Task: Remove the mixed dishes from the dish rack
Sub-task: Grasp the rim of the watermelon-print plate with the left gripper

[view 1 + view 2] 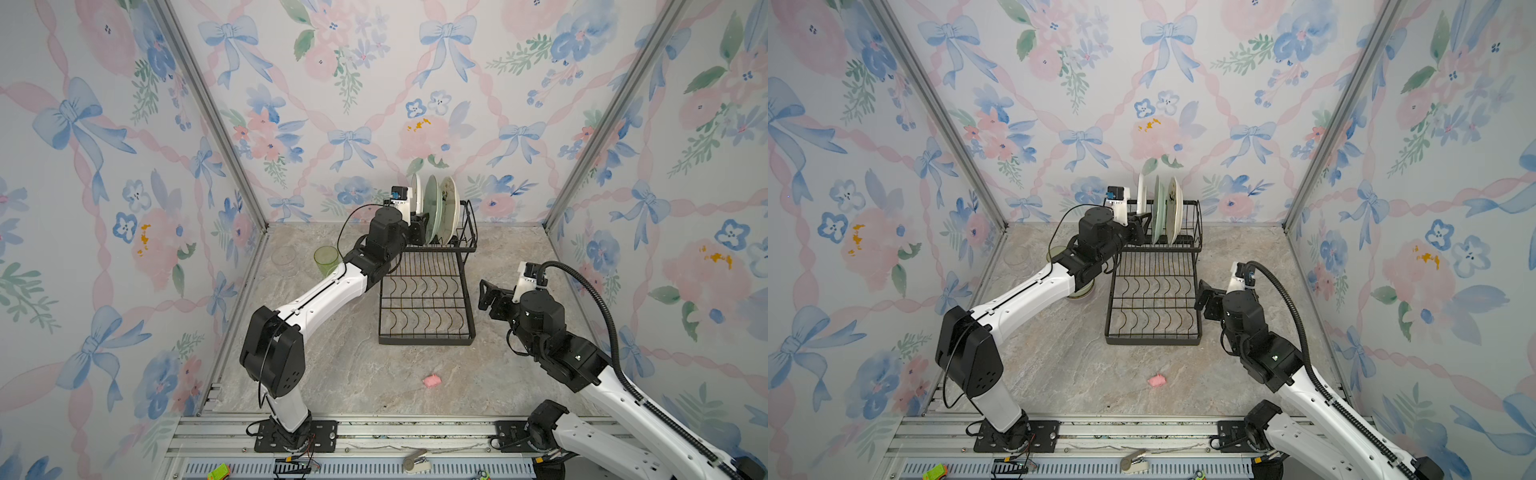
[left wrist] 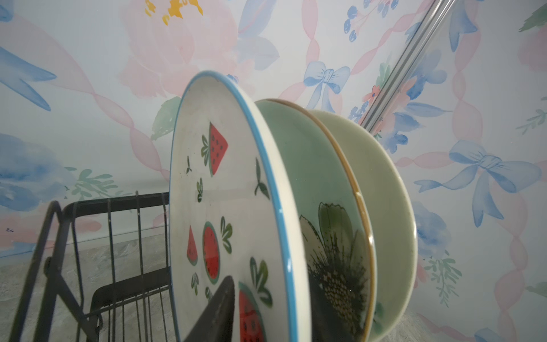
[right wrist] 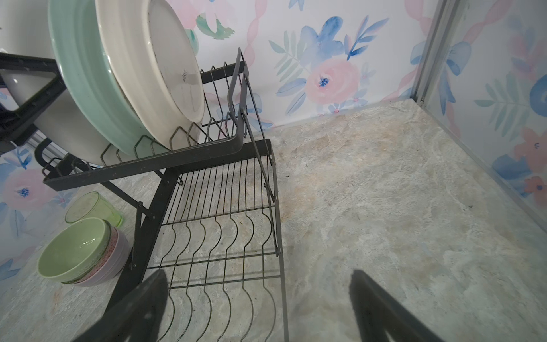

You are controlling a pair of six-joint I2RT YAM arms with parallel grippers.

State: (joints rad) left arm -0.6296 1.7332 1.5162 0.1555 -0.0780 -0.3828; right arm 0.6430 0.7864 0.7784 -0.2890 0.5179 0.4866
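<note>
Left wrist view looks along three plates standing on edge: the white watermelon plate (image 2: 216, 192) nearest, the pale green plate (image 2: 310, 165) behind it and the cream plate (image 2: 381, 177) last. The left end effector (image 2: 270, 287) straddles the watermelon plate's lower rim. One dark finger (image 2: 222, 308) lies against the printed face and the other sits in the gap before the pale green plate. Whether it is clenched on the rim or only closing round it cannot be told. In both top views the plates sit in the raised upper tier (image 1: 465, 245) of the black wire dish rack (image 1: 426, 307), at the back of the bench (image 1: 353, 374). The lower tier (image 1: 1154, 307) with its wavy dividers holds nothing. Right wrist view shows the right end effector (image 3: 257, 275) released, its fingers spread wide over the rack's near right edge and grasping nothing. On the bench left of the rack, a pale green bowl (image 3: 74, 248) is nested in a pink-patterned bowl (image 3: 111, 237), which sits in a lavender bowl (image 3: 118, 257). The green tumbler (image 3: 94, 207) stands upright just behind the bowls, and the clear glass (image 1: 284, 257) stands farther left. A small pink lump (image 1: 432, 380) lies on the bench in front of the rack.
</note>
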